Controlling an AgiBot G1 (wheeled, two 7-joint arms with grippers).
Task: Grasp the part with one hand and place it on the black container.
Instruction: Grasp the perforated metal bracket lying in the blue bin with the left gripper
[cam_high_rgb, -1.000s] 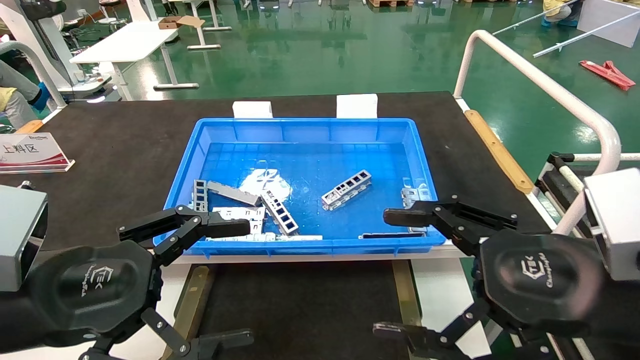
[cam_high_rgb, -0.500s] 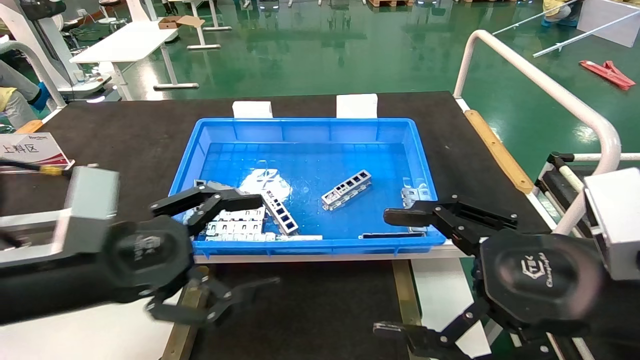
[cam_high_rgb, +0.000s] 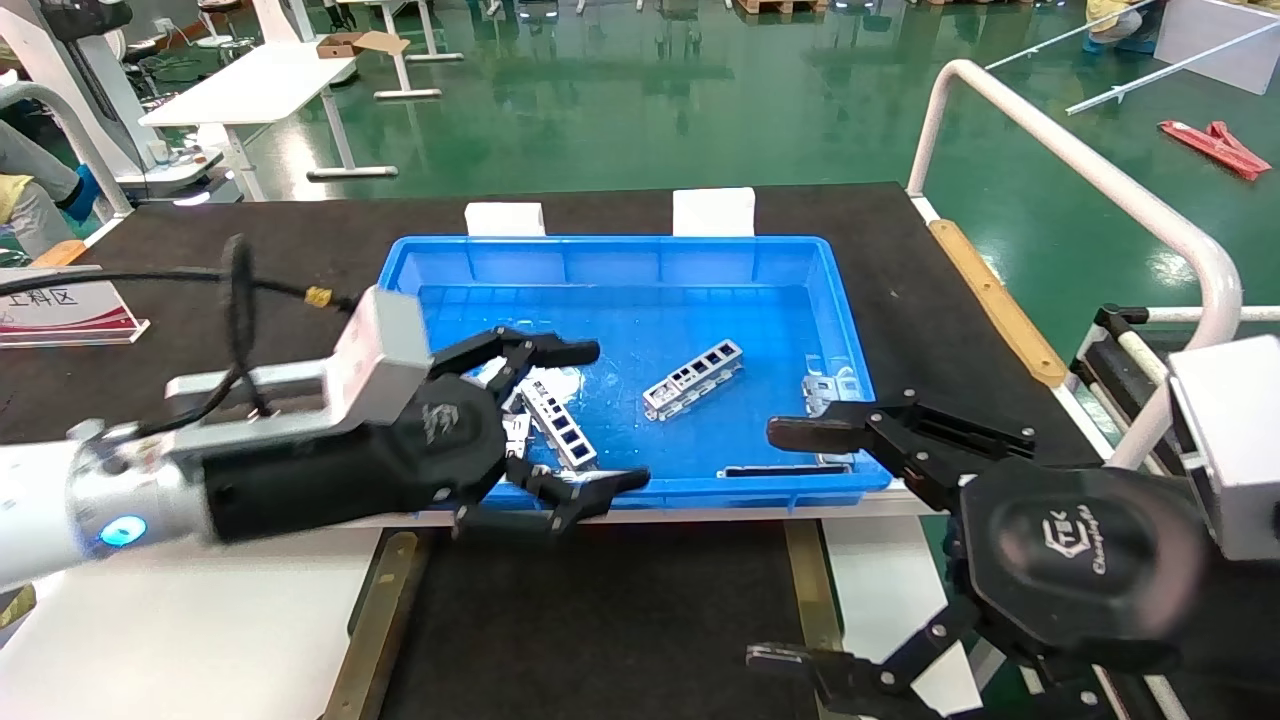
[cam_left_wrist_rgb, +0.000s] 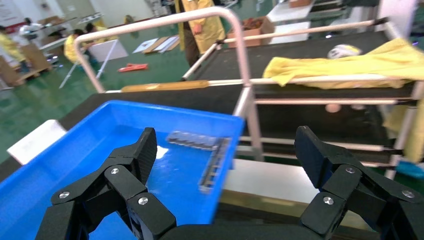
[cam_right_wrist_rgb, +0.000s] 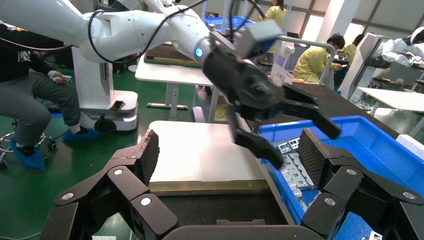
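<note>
The part (cam_high_rgb: 693, 379) lies aslant mid-floor of the blue bin (cam_high_rgb: 620, 256), apart from the others, while the left end effector (cam_high_rgb: 597, 416) hovers wide open and empty over the bin's near-left corner, the right end effector (cam_high_rgb: 790, 545), also open and empty, by the near-right corner above the black container (cam_high_rgb: 600, 620).

A silver-grey laddered part (cam_high_rgb: 693, 379) lies slanted, apart from the others; the black container (cam_high_rgb: 600, 620) lies flat and bare.

A wide black tabletop mat (cam_high_rgb: 250, 300) carries a blue plastic bin (cam_high_rgb: 610, 260), two white blocks (cam_high_rgb: 505, 219) behind the bin, and a red-white sign card (cam_high_rgb: 60, 308) at the left.
</note>
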